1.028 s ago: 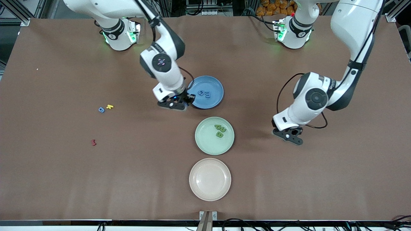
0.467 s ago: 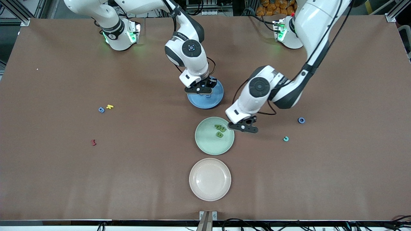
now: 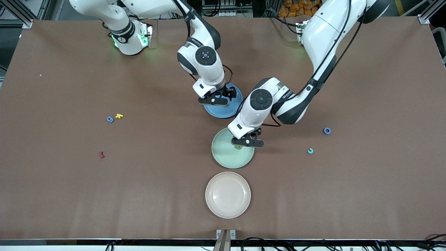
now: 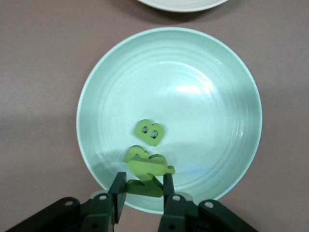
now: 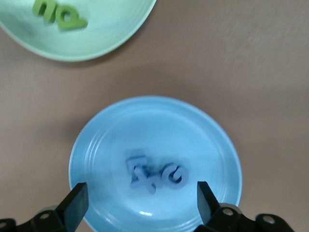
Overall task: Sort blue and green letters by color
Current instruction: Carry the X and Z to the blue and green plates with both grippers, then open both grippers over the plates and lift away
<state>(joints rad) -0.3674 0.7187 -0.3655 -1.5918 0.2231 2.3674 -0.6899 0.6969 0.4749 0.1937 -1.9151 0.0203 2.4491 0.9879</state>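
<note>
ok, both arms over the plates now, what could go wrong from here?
1. The left gripper holds a green letter over the green plate's rim, above other green letters; released here, it may bounce out.
2. The right gripper, jaws open, hangs over the blue plate; descending could knock the blue letters.
3. The arms work close together over neighbouring plates, so their wrists could clash.

Front view: high across the desk [image 3: 69,195], facing both bases, taking in all three plates. Left wrist view: straight down, close above the green plate [image 4: 244,87]. Right wrist view: straight down over the blue plate [image 5: 96,140], green plate's rim at the edge, so shared with both others
</note>
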